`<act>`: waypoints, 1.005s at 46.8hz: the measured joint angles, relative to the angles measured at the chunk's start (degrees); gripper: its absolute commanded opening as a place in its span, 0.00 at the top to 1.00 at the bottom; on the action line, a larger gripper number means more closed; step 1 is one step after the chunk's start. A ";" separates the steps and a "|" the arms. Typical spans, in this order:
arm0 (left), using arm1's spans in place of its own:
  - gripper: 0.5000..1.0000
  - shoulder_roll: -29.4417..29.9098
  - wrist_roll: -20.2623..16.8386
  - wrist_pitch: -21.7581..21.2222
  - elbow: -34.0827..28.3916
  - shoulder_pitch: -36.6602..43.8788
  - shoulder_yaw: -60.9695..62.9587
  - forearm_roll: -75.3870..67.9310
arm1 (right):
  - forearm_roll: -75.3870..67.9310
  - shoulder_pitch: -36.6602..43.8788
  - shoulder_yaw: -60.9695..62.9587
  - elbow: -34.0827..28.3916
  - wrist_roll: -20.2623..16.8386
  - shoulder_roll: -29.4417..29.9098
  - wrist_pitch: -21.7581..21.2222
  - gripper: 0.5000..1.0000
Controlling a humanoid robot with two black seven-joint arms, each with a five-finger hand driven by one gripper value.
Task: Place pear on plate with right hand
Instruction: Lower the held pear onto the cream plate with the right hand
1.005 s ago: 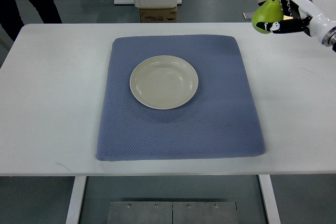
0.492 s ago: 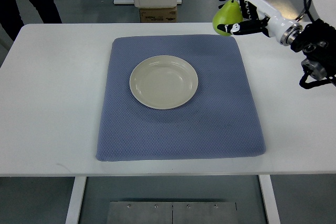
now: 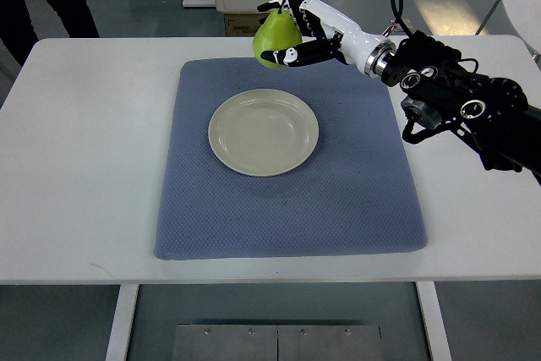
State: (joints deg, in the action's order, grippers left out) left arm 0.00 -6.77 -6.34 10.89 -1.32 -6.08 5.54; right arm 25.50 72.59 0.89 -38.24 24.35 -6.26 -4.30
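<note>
I have the green pear (image 3: 275, 41) gripped in the white-and-black right hand (image 3: 297, 33), held up just beyond the round cream plate's (image 3: 228, 146) far rim; lowering and release remain.

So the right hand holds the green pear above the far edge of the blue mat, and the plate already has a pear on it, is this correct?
Not quite. The plate is empty, as the top view shows. The rest stands: the right hand holds the green pear above the far edge of the blue mat.
</note>
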 measured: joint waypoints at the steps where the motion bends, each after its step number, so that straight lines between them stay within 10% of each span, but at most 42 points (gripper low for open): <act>1: 0.00 0.00 0.00 0.00 0.00 0.01 0.00 0.00 | 0.02 -0.01 -0.02 0.02 0.00 0.23 0.00 1.00; 47: 0.00 0.00 0.00 0.00 0.02 0.00 0.01 0.00 | 0.70 -7.89 -10.69 5.29 0.30 6.26 4.16 1.00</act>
State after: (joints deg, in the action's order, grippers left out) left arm 0.00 -6.77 -6.34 10.91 -1.32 -6.07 5.54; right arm 26.20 64.69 -9.79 -32.95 24.66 0.00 -0.14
